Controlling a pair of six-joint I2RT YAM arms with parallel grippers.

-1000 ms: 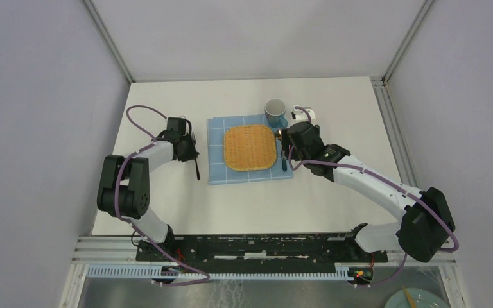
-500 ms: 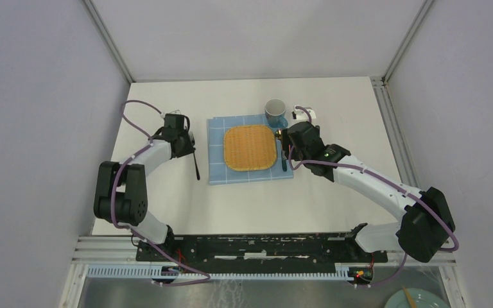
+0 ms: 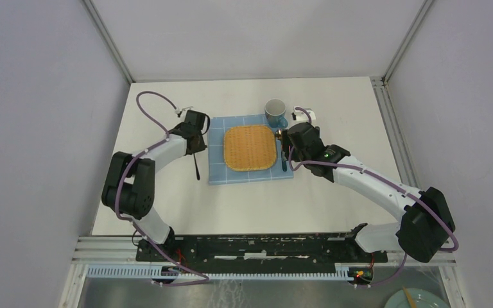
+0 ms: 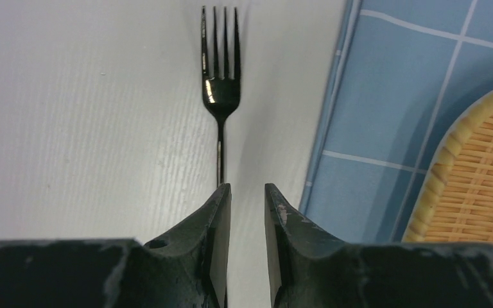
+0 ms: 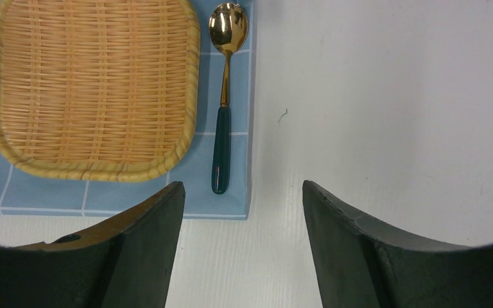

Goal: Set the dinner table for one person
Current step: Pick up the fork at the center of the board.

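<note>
**Left wrist view: the fork is down and let go**

The left fingers (image 4: 215,218) stand a little apart, and bare table shows in the thin gap. They pinch nothing. The thin black metal fork (image 4: 219,96) lies flat on the big flat white table (image 3: 346,109). Its prongs point away from the fingers, and its handle runs in under one finger. The fork is just beside the left edge of the blue checked cloth (image 3: 218,172), not on it.

A second ago the left arm was more to the left. Now its wrist has swung over to the cloth's left edge, above the far end of the fork. The fork has not moved at all. I think that means the fork is set in its place and the arm is done with it.

The right fingers (image 5: 147,237) are spread wide with nothing between them. They hang over bare table just right of the cloth, and that arm has stayed put. The gold spoon with a dark green handle (image 5: 221,128) lies on the cloth, right beside the square woven straw plate (image 5: 93,90). The grey-blue mug (image 3: 275,112) stands at the cloth's far right corner.

The table lies under all of this, with both arms fixed at its near edge. With fork, plate, spoon and mug laid out, the place looks close to ready.
</note>
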